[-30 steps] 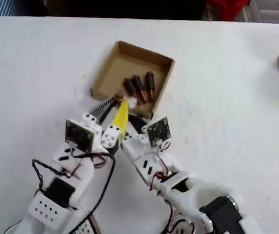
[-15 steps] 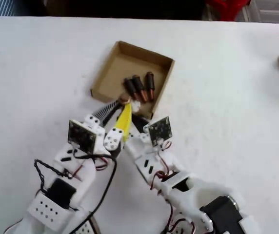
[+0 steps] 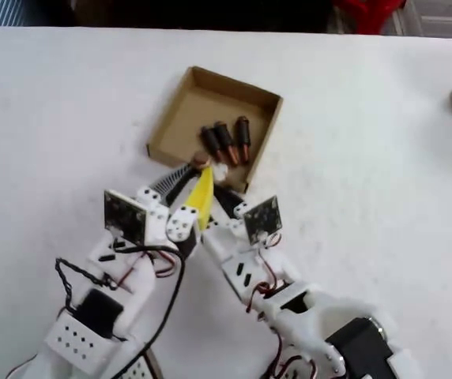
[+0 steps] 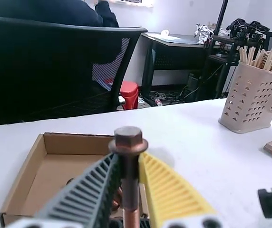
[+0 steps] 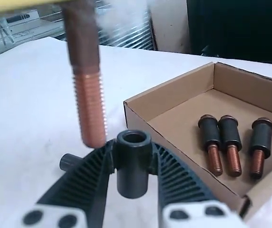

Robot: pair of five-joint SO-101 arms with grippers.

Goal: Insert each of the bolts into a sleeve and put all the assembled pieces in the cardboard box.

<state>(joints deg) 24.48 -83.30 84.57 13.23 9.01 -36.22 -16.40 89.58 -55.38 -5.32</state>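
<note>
Now: left gripper point(image 4: 128, 159) clamped on bolt point(image 5: 86, 85), upright, head up, threads down. Right gripper point(image 5: 132, 149) clamped on sleeve point(image 5: 133, 171), upright, bore open upward, just near of the cardboard box point(image 5: 174, 95) holding 3 assembled pieces point(image 5: 228, 142). Axes parallel. Bolt tip sits beside the bore rim, not over it. Likely needs a small sideways shift before lowering.

Three pieces point(image 3: 227, 142) lie side by side in the box point(image 3: 201, 103). The left hand point(image 3: 198, 166) hangs beside its near wall.
</note>
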